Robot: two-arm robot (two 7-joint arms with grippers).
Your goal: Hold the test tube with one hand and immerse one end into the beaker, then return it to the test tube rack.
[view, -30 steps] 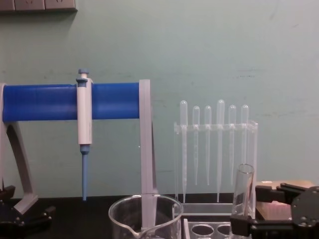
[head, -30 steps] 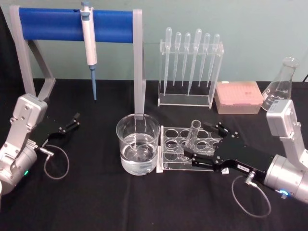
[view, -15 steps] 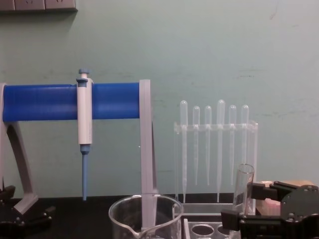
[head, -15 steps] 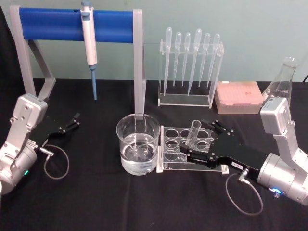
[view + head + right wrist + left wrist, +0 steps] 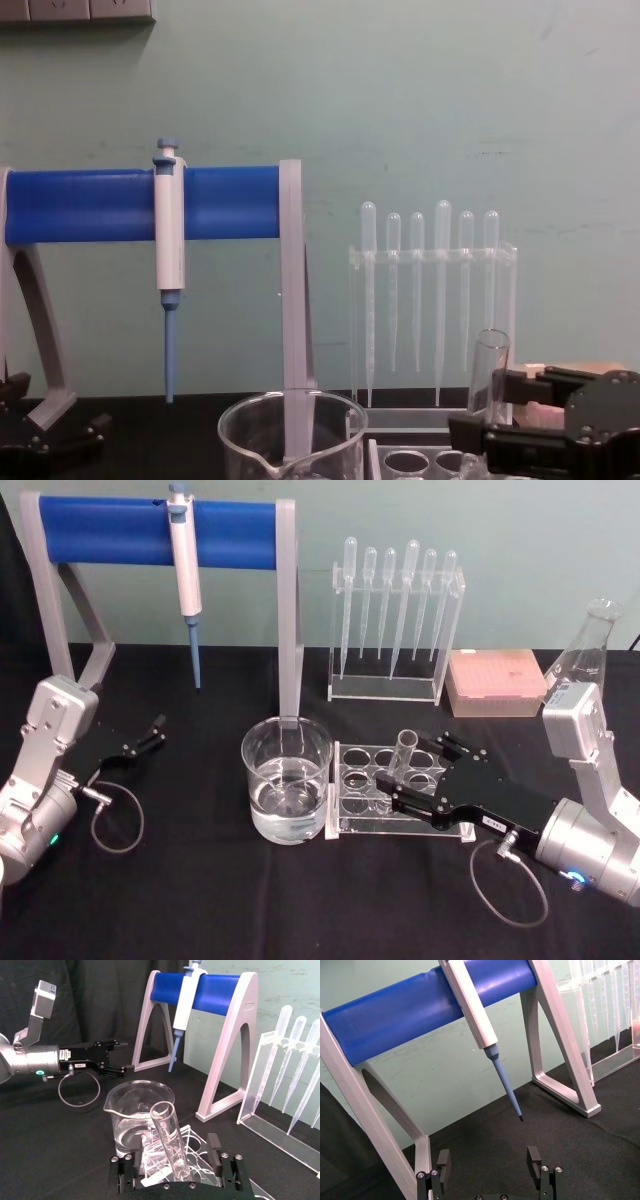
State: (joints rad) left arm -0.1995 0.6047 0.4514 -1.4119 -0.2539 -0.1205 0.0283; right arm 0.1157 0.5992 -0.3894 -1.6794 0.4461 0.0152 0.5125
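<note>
In the head view my black two-fingered right gripper (image 5: 417, 773) sits low over the clear acrylic test tube rack (image 5: 345, 825). Its fingers are spread to either side of the long clear glass test tube (image 5: 403, 752), which stands in a rack hole with its long axis near upright and a slight lean. The wide clear glass beaker (image 5: 287, 780), holding water, stands just past the rack on the tube's far side from this gripper. I judge a dip would need a lift, then a carry straight ahead of the fingertips. The black left gripper (image 5: 145, 737) is parked well beyond the beaker, so the right arm is much the nearer. In the left wrist view the left gripper (image 5: 488, 1160) is spread on nothing, with the white-and-blue pipettor (image 5: 480, 1020) hanging ahead of it. In the right wrist view the tube (image 5: 169, 1135) stands between the right gripper's (image 5: 167, 1159) fingers with a gap on each side, not pinched, and the beaker (image 5: 131, 1110) is directly behind it. In the chest view the tube's (image 5: 488, 365) open top rises above the right gripper (image 5: 490, 410), and the beaker (image 5: 290, 425) is beside it. I count one tube, one beaker, one pipettor and six thin plastic bulb-topped pipettes (image 5: 400, 610).
</note>
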